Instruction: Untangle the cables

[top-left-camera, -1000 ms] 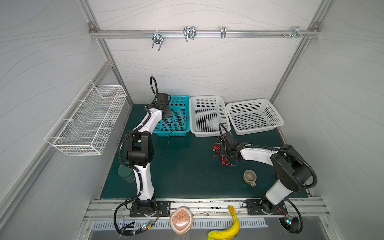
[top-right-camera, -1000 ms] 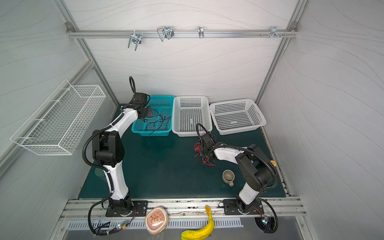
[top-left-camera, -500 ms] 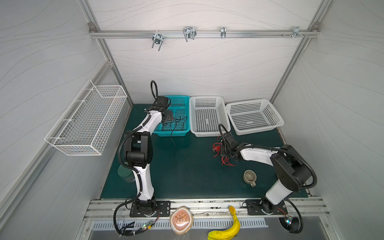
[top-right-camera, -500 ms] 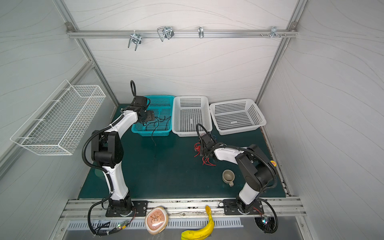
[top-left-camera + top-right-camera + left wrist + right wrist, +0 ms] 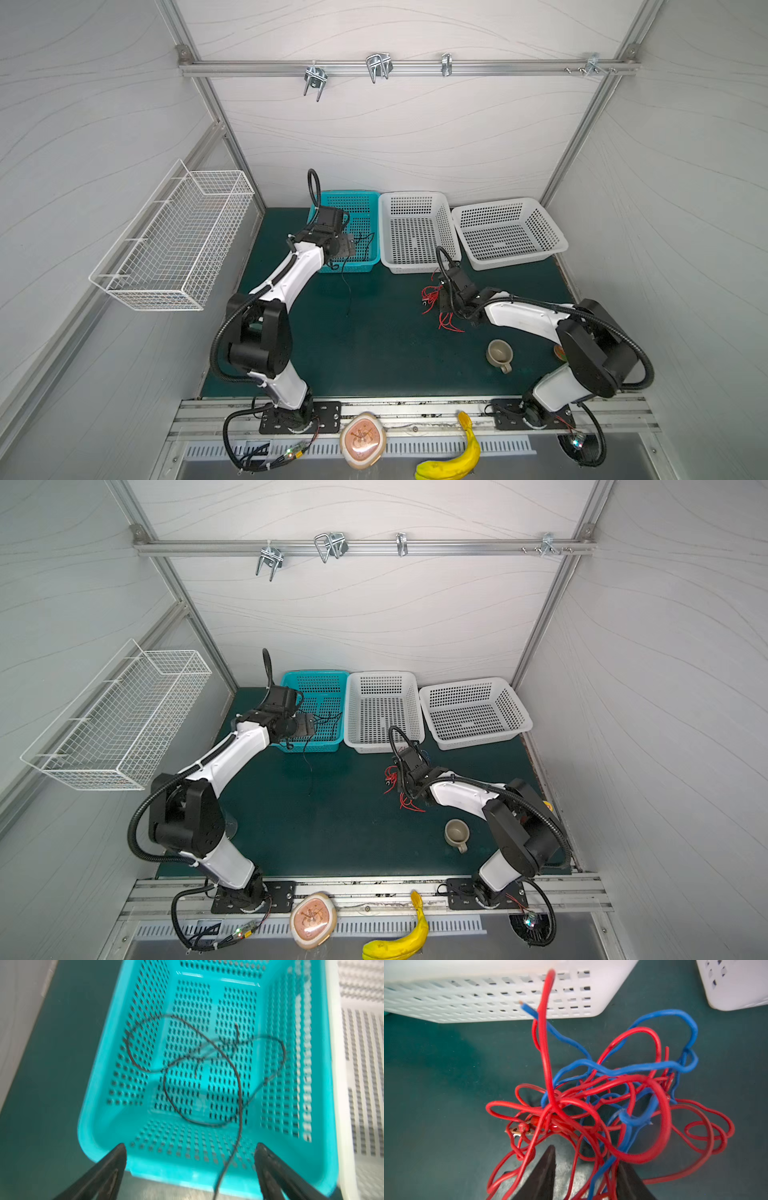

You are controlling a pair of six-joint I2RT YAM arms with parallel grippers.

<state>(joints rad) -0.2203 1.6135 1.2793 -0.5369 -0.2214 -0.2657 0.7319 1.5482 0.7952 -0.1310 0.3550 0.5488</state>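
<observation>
A thin black cable point(image 5: 239, 1076) lies looped in the teal basket point(image 5: 87, 1126). One end hangs over the near rim onto the mat point(image 5: 346, 291). My left gripper point(image 5: 190, 1146) is open at that rim; the black strand passes between its fingers untouched. In both top views it hovers at the basket's front-left point(image 5: 347, 245) point(image 5: 307, 725). A tangle of red cables point(image 5: 591, 1105) and blue cables point(image 5: 643, 1067) bunches at my right gripper point(image 5: 585, 1157), shut on several strands. The tangle sits on the mat before the middle basket point(image 5: 430, 295) point(image 5: 390, 775).
Two white perforated baskets point(image 5: 411, 194) point(image 5: 498, 204) stand at the back beside the teal one. A brown mug point(image 5: 498, 353) sits on the mat near the right arm. A wire basket point(image 5: 178, 241) hangs on the left wall. A banana point(image 5: 453, 461) lies on the front rail.
My left gripper has opened and let go of the black cable, which now lies in the teal basket. The left arm has drawn back a little. The right arm has barely moved.
</observation>
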